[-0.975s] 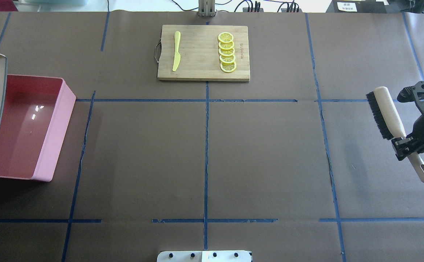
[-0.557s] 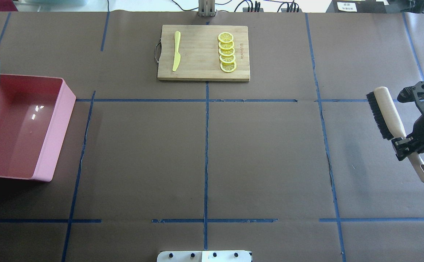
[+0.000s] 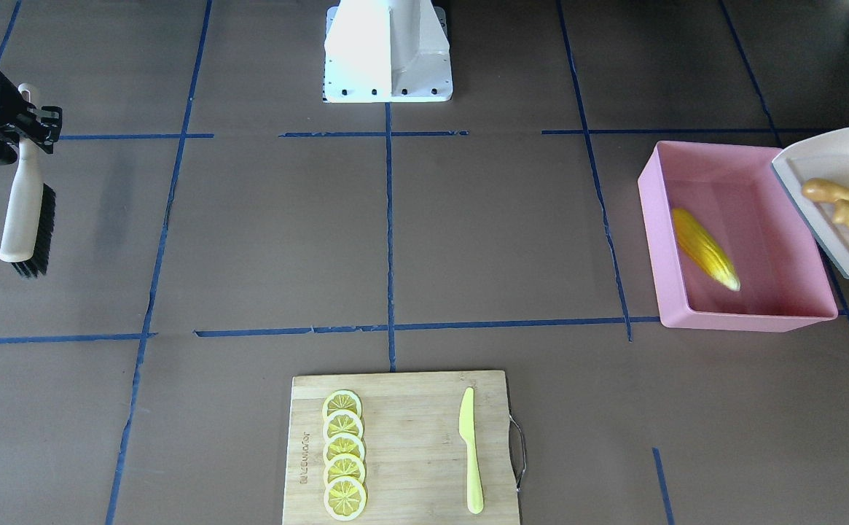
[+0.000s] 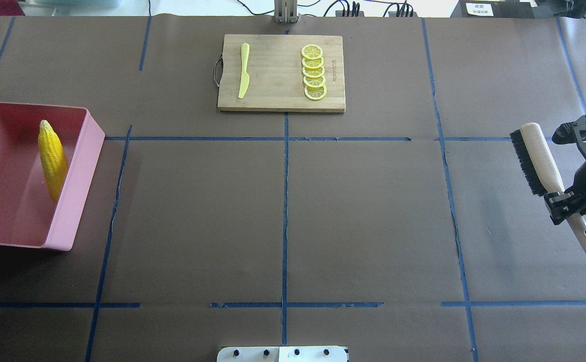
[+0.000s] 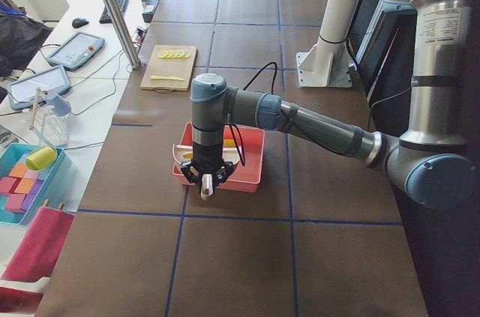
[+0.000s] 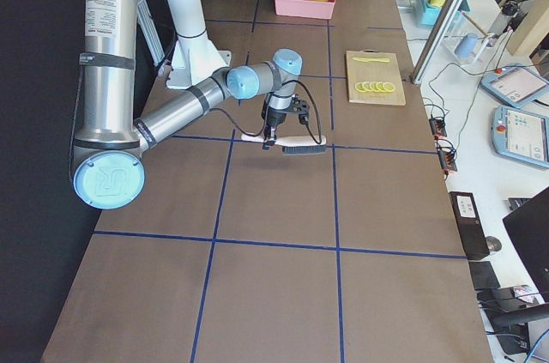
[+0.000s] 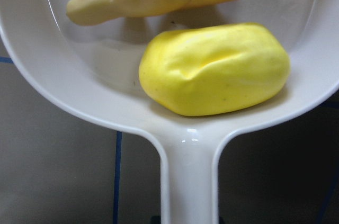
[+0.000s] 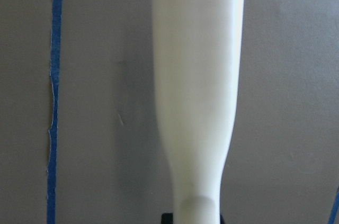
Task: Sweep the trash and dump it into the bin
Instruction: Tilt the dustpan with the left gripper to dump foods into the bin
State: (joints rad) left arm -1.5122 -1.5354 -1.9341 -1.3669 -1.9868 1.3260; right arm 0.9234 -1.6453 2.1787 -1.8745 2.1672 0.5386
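Observation:
The pink bin [image 4: 79, 188] stands at the table's left end; it also shows in the front view [image 3: 748, 319]. The yellow corn cob [image 4: 53, 158] lies inside it, also seen in the front view [image 3: 705, 248]. My left gripper [image 5: 204, 180] is shut on the handle of the white dustpan [image 3: 818, 164], held tilted over the bin's outer side. In the pan lie the ginger root [image 3: 843, 208] and the yellow potato lump [image 7: 214, 70]. My right gripper [image 4: 567, 203] is shut on the handle of a brush [image 4: 536, 151], held at the far right.
A wooden cutting board [image 4: 280, 100] with several lemon slices [image 4: 314, 71] and a yellow-green knife [image 4: 243, 70] lies at the far middle. The robot base [image 3: 388, 51] stands at the near edge. Blue tape lines cross the brown table.
The corn cob has left the dustpan and now lies in the bin. The dustpan has moved left, almost out of the overhead view. The right gripper and brush shifted slightly.

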